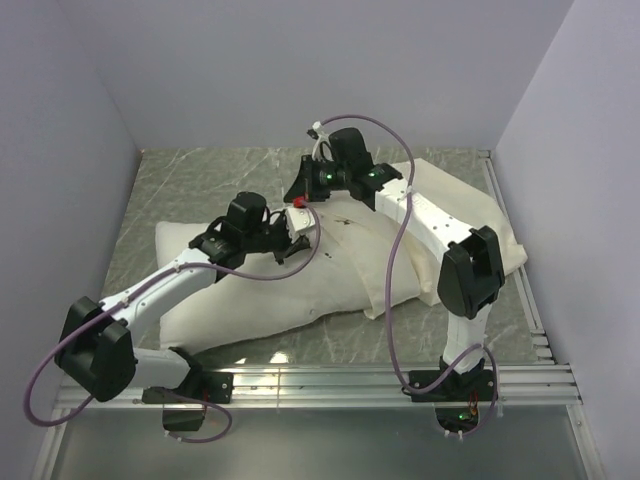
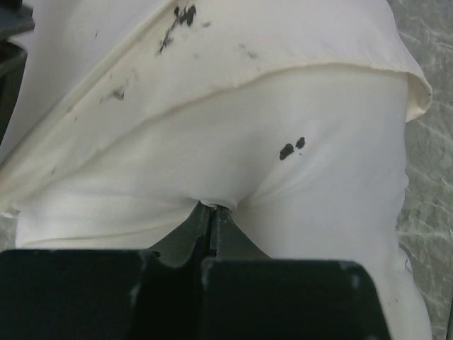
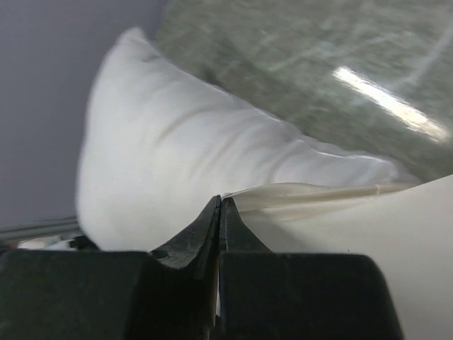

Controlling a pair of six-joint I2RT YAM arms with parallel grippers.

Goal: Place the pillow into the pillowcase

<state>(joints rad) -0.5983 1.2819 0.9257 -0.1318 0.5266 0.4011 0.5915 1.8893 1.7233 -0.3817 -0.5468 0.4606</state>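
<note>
The pillow [image 1: 225,305] lies on the left part of the marbled grey surface [image 1: 200,180]. Its right end is tucked under the open edge of the pillowcase [image 1: 345,275], which spreads flat toward the right and far side. The two overlap near the middle, and most of the pillow is still outside the sack.

The left end effector [image 2: 212,211] is clenched on a pucker of white fabric just below the pillowcase's hem. This looks like the pillow itself (two small dark specks sit on the cloth just beyond the pinch). The right end effector [image 3: 221,204] is clenched on the cream hem of the pillowcase, with the plump pillow bulging just beyond its tips. From above, the two end effectors sit close together over the overlap, the right one slightly farther back than the left.
</note>
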